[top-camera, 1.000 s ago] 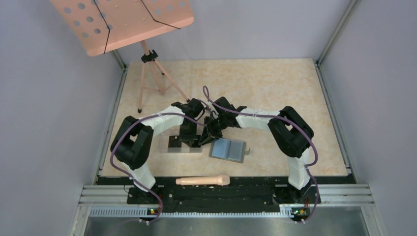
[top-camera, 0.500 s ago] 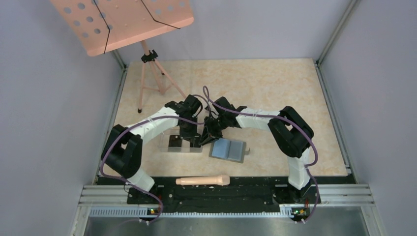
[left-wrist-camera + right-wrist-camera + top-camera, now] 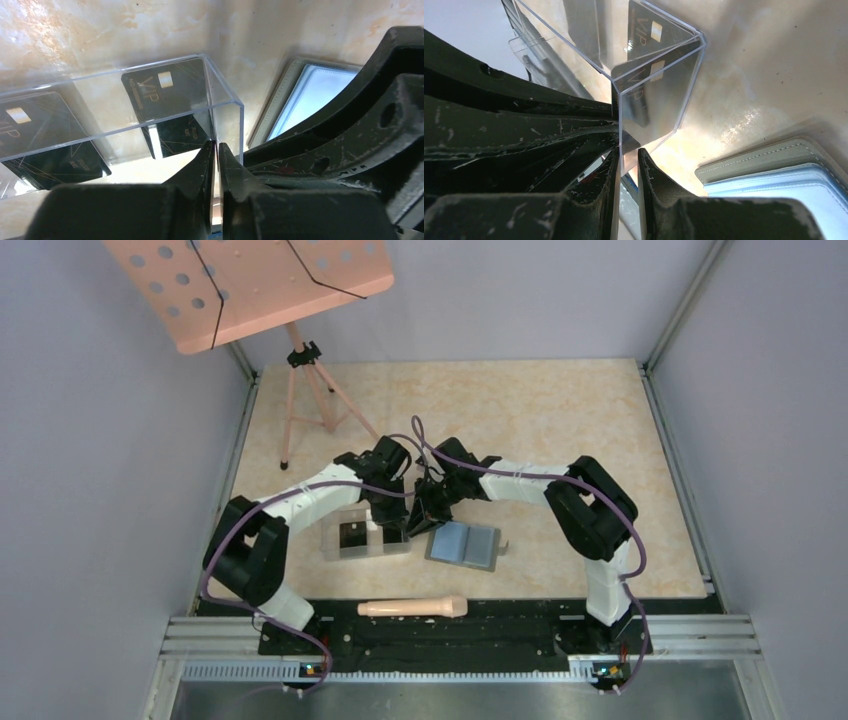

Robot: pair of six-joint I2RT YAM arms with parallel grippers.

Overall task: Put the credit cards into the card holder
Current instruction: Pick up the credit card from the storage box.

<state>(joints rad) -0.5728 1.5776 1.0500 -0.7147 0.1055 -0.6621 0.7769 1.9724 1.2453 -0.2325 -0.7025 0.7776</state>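
- Clear plastic rectangular box (image 3: pixel 335 543) is what the right arm holds now. The thin black rectangular credit cards (image 3: pixel 165 92) lie flat on its floor, and I see none of them on the holder yet.
- The left gripper (image 3: pixel 216 150) has its fingers pressed nearly together, and they are beside the thin end wall of the box.
- The right gripper (image 3: pixel 628 152) is closed on that same end of the box, at the corner and just beside the left one.
- The flat gray folding card holder (image 3: pixel 465 543) lies open just beside that end of the box, with its bluish inside facing up.
- I judge the step in hand to be securing the box so that the cards can come out.
- Two grippers at one short wall make the place crowded. It seems better that one gripper keeps the wall while the other reaches into the box from above.
- A flat card on a smooth floor is hard to lift. Pushing it against a wall of the box, or tilting the box slowly toward the holder, should raise an edge.
- The wall is thin and slippery, so the grip should be firm and without twisting. Otherwise the box may slip out and the cards may scatter.
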